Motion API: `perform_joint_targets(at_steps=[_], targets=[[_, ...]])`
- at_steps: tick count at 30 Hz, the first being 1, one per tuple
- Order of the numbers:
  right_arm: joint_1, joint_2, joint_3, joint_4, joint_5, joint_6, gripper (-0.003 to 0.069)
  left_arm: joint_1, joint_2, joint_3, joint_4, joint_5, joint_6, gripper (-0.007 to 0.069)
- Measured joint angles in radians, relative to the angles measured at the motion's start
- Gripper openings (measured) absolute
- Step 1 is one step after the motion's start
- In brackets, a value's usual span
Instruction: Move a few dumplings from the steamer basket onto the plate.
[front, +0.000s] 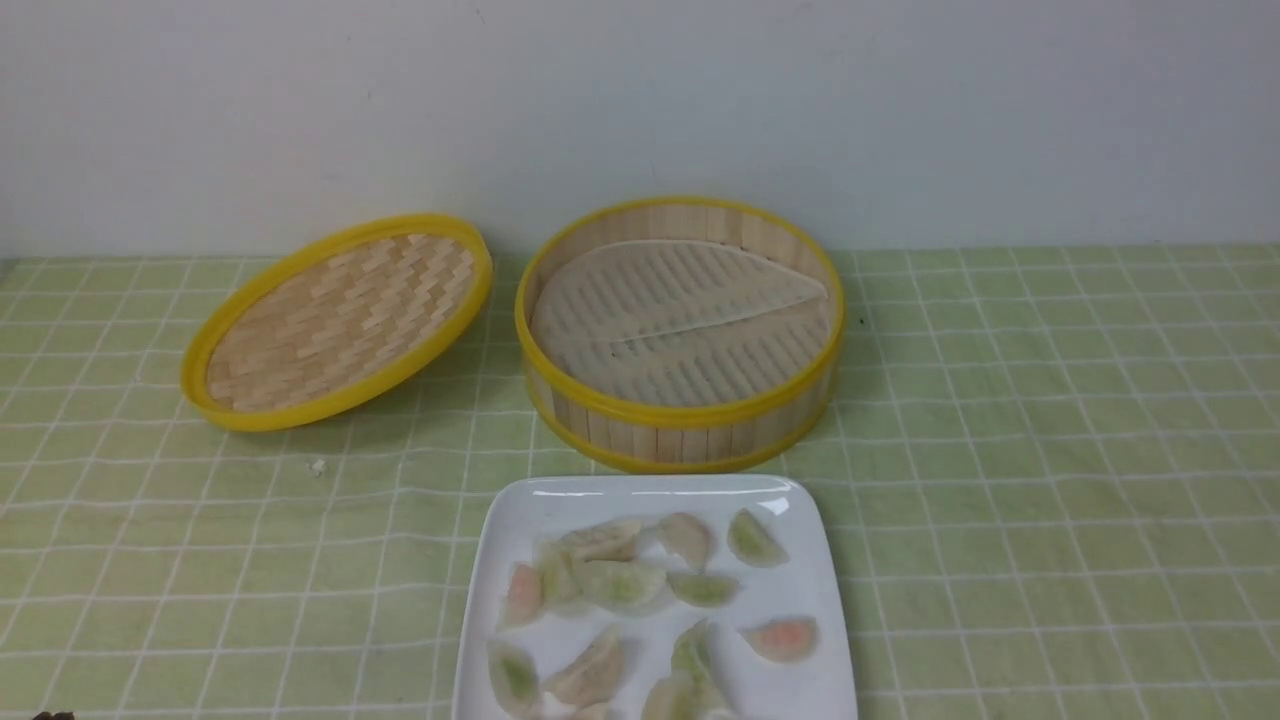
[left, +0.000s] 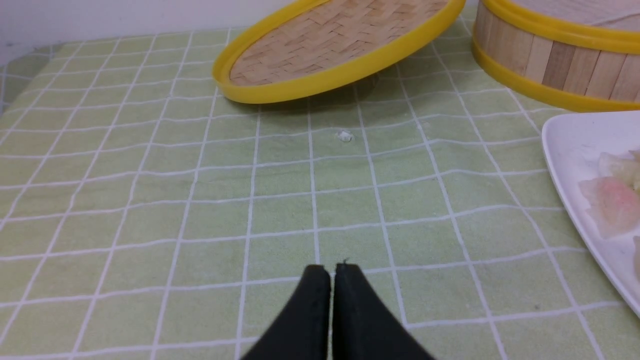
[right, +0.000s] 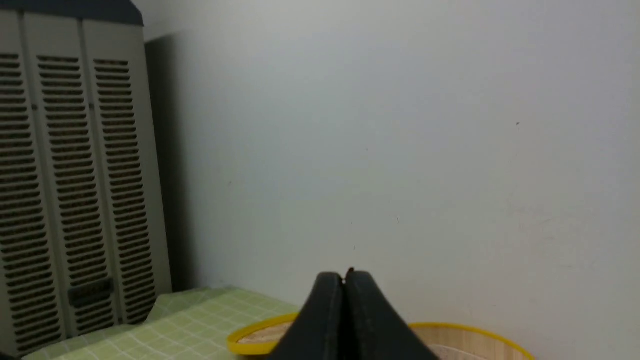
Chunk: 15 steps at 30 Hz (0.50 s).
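- The dumplings (front: 640, 610) are small pleated crescents, pale and slightly see-through; some are tinted green, two are pink, and all of them lie on the plate (front: 520, 500), near the front edge of the table.
- The lid (front: 335, 320), a shallow woven disc with a yellow rim, sits at the left, tilted up on the side nearest the basket.
- The steamer basket (front: 680, 425) stands just right of the lid and just behind the plate; it holds only a pale ridged liner sheet (front: 680, 320), with no dumplings inside.
- The plate is white, glossy and square with rounded corners; roughly a dozen dumplings lie scattered on it, several touching or overlapping.
- A green checked cloth (front: 1050, 450) covers the table, with a small white crumb (front: 317, 466) on it in front of the lid.
- The left gripper (left: 332, 267) hovers low over bare cloth, fingers pressed together and holding nothing.
- The right gripper (right: 345, 275) points at the wall above the basket, fingers likewise closed and empty.
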Motion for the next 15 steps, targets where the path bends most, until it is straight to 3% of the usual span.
perform_joint_targets(at_steps=[4,15], targets=[[-0.027,0.000,0.069,-0.009,-0.008,-0.005,-0.0015,0.000,0.000,0.000,0.000,0.000,0.000,-0.0006],[-0.522,0.001,0.415,-0.046,0.000,-0.009,-0.0015,0.000,0.000,0.000,0.000,0.000,0.000,-0.0006]])
